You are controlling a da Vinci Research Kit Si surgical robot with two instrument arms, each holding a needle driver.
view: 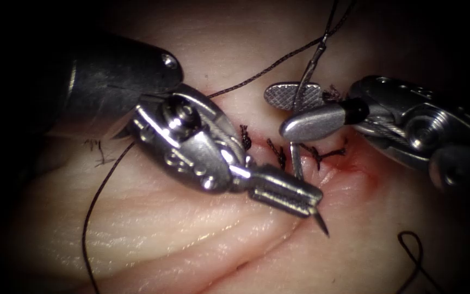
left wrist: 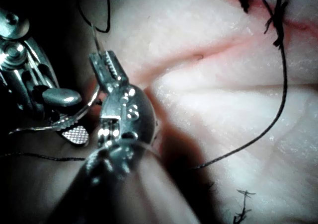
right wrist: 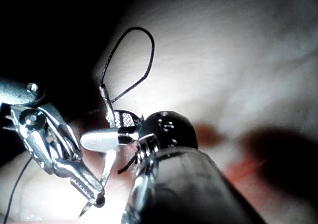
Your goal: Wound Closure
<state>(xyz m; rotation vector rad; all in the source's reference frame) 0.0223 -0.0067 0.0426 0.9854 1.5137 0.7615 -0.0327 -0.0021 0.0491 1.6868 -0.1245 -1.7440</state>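
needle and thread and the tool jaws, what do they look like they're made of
The needle looks like polished steel: thin, grey, glinting. The left tool grips it near its dark point, below the cut; its body runs up between the right tool's open jaws, with nothing held. The thread looks like dark braided fibre, matte and limp. Both tools look like bright metal, their inner jaw faces cross-hatched.

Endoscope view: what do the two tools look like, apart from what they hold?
Left tool: dark rounded shaft, shiny silver wrist with round pins and a screw head, slim ridged jaws. Right tool: silver wrist with a round pulley and cables, broad rounded jaws with cross-hatched inner faces.
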